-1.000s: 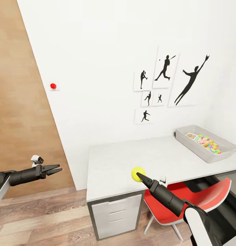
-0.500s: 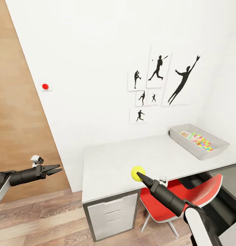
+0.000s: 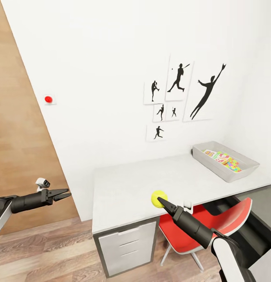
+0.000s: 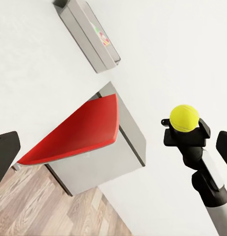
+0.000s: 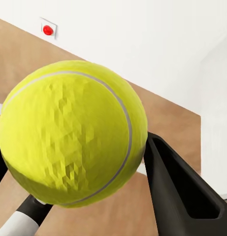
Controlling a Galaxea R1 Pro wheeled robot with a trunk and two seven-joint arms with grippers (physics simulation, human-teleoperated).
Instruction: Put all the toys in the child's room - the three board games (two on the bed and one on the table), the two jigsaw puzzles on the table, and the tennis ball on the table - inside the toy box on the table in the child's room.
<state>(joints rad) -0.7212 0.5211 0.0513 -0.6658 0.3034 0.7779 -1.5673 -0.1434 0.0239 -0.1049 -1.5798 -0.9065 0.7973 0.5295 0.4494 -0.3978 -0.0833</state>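
Observation:
My right gripper (image 3: 159,200) is shut on the yellow-green tennis ball (image 3: 158,197), held just above the front edge of the pale table (image 3: 123,188). The ball (image 5: 69,132) sits between the black fingers (image 5: 184,194). The left wrist view looks across at the ball (image 4: 184,117) in the right gripper (image 4: 186,130). The grey toy box (image 3: 214,166) stands at the table's far right end, with a jigsaw puzzle (image 3: 232,164) and printed board games (image 3: 218,156) lying inside it. My left gripper (image 3: 64,194) is open and holds nothing, out over the floor to the left of the table.
A red chair (image 3: 204,229) is tucked under the table beside the white drawer unit (image 3: 127,246), and the toy box (image 4: 88,34) shows beyond the chair (image 4: 79,132). Black baseball-player pictures (image 3: 178,78) hang on the white wall. A wood panel (image 3: 18,149) stands at left.
The whole picture has slid left and slightly up, so the camera has moved. Both arms keep the same pose, with the ball still held by the right gripper.

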